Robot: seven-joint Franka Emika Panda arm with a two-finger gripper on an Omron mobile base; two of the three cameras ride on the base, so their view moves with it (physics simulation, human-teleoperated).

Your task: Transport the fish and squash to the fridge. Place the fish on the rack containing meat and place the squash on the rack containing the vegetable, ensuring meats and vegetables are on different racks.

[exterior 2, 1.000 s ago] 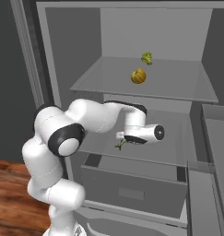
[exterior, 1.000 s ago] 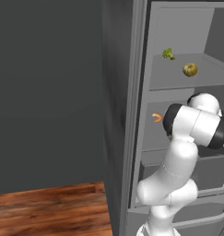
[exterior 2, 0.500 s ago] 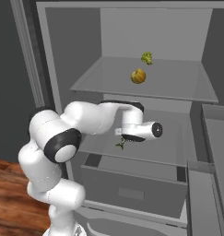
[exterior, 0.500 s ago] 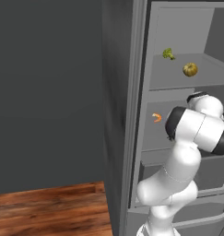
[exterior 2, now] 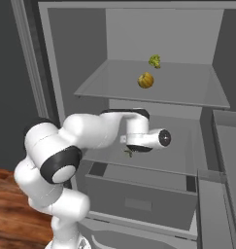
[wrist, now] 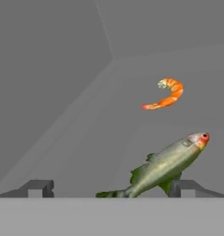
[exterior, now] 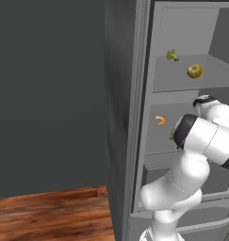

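The fridge (exterior 2: 51,73) stands open. On its middle rack the grey-green fish (wrist: 164,167) lies near the orange meat (wrist: 165,98). My gripper (wrist: 112,189) hovers open over the fish, whose tail sits between the fingertips (wrist: 37,188) and whose belly is by the right one. From the right base camera the gripper (exterior 2: 133,148) hangs just above the fish (exterior 2: 129,151). The squash (exterior 2: 145,80) rests on the upper rack beside the green vegetable (exterior 2: 155,61). The left base camera shows the squash (exterior: 194,71), vegetable (exterior: 171,55) and meat (exterior: 160,120).
Below the middle rack (exterior 2: 185,151) a grey drawer (exterior 2: 139,199) is pulled partly out. The fridge door (exterior 2: 226,160) stands open on the right with its rails. A dark wall and wooden floor (exterior: 50,216) lie to the left of the fridge.
The arm's elbow has dropped slightly and the hand has shifted a little over the middle rack. The fish now lies released on the rack, and the jaws have opened.
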